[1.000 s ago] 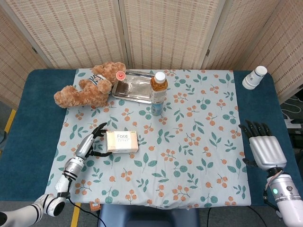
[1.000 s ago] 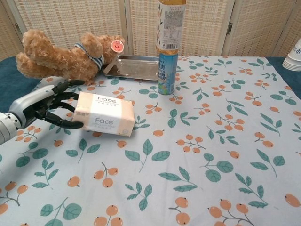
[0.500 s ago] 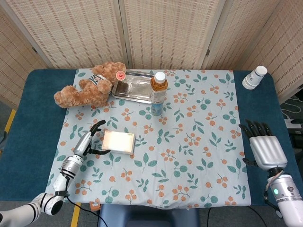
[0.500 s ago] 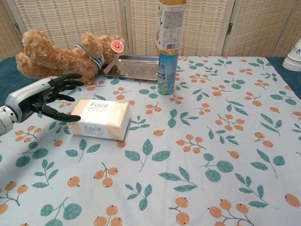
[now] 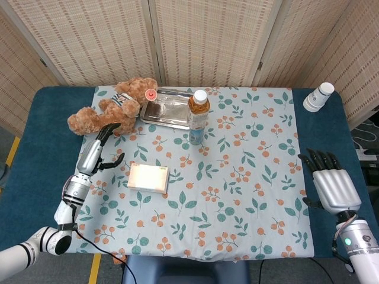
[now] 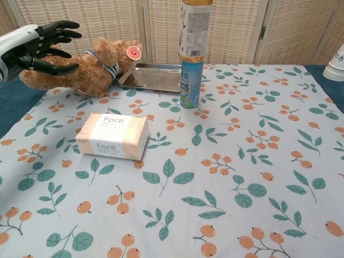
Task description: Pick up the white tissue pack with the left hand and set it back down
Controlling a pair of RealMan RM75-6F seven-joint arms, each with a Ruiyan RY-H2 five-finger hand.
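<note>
One tissue pack (image 5: 148, 178), one teddy bear (image 5: 109, 112), one bottle (image 5: 198, 116) stacked on a blue can, one metal tray (image 5: 167, 108) and one stack of white cups (image 5: 318, 96) sit on the surface (image 5: 35, 142), most of them on a leaf-and-berry cloth (image 5: 237, 177). The pack reads "Face" on its top and again on its front side (image 6: 112, 135); the bottle's label print is too small to read. The pack lies flat on the cloth, left of centre, touching nothing else. The left hand (image 6: 37, 45) hangs raised near the bear, fingers (image 6: 63, 25) spread and released, holding nothing. The right hand (image 5: 330, 183) rests at the right edge, fingers apart, empty.
</note>
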